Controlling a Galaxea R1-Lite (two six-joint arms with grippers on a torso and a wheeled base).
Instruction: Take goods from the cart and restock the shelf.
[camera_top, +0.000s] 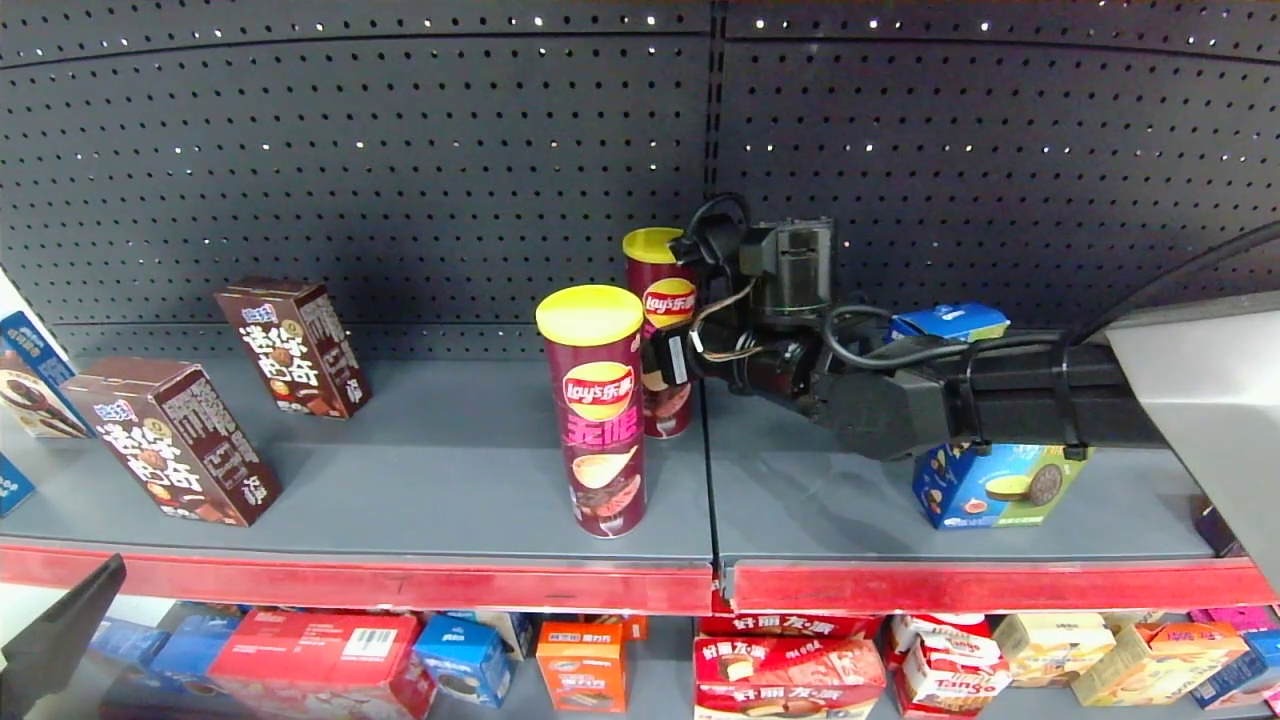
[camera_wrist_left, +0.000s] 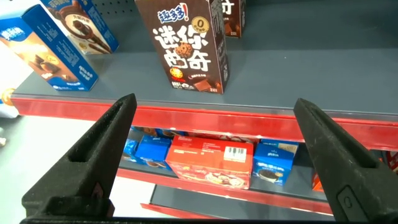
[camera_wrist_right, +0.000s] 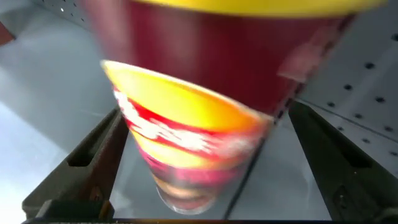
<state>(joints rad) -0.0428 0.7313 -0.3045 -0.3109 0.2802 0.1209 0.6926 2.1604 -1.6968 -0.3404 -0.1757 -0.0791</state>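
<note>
Maroon yellow-lidded chip can (camera_top: 662, 300) stands upright at the grey metal shelf's (camera_top: 440, 450) back. The right gripper (camera_wrist_right: 205, 115), its arm stretched level across the shelf, straddles it, fingers spread wide. Left gripper (camera_wrist_left: 214, 102) gapes wide, low before the shelf edge.

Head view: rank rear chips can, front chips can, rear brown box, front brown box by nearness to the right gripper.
1. Rear chips can, at the right gripper, between its jaws.
2. Front chips can, just left, nearer the front.
3. Rear brown box, leftward, at back.
4. Front brown box, farthest left.
</note>
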